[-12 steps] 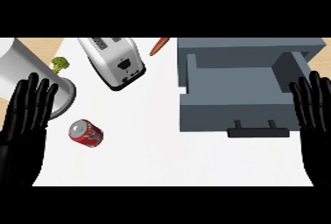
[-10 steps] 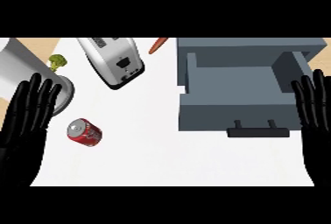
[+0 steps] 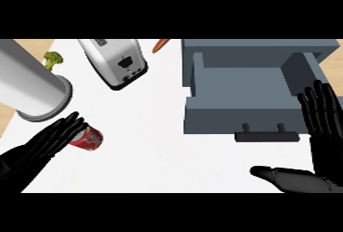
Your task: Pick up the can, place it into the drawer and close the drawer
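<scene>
At counter's left, red can (image 3: 87,138) stands upright, left hand (image 3: 48,144) beside it, fingers straight, nothing gripped. Drawer (image 3: 251,88) open. Right hand (image 3: 321,115) resting open. Advice: curl fingers round can's body before lifting.

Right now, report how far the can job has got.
Done: nothing; the red metal can stands on the white counter. In hand: the black left hand reaches it, fingers straight. Left: grasp, place in the open grey drawer, close. The right hand rests open.
</scene>
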You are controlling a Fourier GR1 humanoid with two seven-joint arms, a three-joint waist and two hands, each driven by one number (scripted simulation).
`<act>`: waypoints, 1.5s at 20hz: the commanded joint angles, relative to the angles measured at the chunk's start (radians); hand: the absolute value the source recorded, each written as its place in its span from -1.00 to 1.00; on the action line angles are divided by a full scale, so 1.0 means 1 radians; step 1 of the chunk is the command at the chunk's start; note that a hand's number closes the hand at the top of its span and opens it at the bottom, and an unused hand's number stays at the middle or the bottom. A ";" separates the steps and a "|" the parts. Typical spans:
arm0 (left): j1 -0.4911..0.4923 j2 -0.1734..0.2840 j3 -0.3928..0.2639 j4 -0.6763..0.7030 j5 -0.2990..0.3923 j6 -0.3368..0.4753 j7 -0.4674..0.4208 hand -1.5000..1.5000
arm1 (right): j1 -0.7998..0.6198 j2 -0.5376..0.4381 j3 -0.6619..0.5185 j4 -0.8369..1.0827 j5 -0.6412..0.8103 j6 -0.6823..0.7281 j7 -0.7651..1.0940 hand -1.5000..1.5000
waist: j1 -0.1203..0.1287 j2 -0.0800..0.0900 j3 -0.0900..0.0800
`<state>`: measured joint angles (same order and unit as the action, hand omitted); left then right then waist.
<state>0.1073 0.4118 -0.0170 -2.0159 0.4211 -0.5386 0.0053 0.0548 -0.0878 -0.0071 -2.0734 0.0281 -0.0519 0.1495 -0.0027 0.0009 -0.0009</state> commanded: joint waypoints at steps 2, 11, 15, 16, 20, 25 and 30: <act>-0.049 0.183 0.150 0.167 0.221 -0.203 0.028 -1.00 | 0.027 -0.014 0.001 -0.053 -0.003 0.003 0.104 -1.00 | -0.005 0.000 0.000; -0.023 0.218 0.234 0.221 0.357 -0.274 0.128 -1.00 | 0.183 -0.019 -0.073 -0.010 -0.056 0.088 -0.054 -1.00 | 0.001 -0.002 0.001; -0.107 0.156 0.239 0.339 0.248 -0.304 0.106 -1.00 | 0.218 -0.018 -0.112 -0.077 -0.111 0.114 -0.040 -1.00 | -0.005 -0.001 0.001; -0.056 0.218 0.228 0.188 0.424 -0.213 0.237 -1.00 | 0.185 -0.011 -0.095 -0.004 -0.091 0.123 -0.069 -1.00 | 0.003 -0.002 0.002; -0.099 0.141 0.274 0.334 0.276 -0.325 0.152 -1.00 | 0.168 0.004 -0.080 -0.069 -0.065 0.101 0.004 -1.00 | 0.001 -0.002 0.001; -0.188 0.103 0.279 0.431 0.183 -0.351 0.139 -1.00 | 0.185 -0.001 -0.137 -0.001 -0.096 0.151 -0.074 -1.00 | -0.001 -0.001 0.001; -0.172 -0.014 0.258 0.476 -0.012 -0.380 0.028 -1.00 | 0.210 0.020 -0.132 0.063 -0.065 0.172 -0.164 -1.00 | -0.001 -0.001 0.001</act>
<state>-0.0564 0.4578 0.2449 -1.5818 0.5175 -0.8966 0.0887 0.2277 -0.0941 -0.1491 -2.0596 -0.0602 0.0996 0.0658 -0.0033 -0.0003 -0.0002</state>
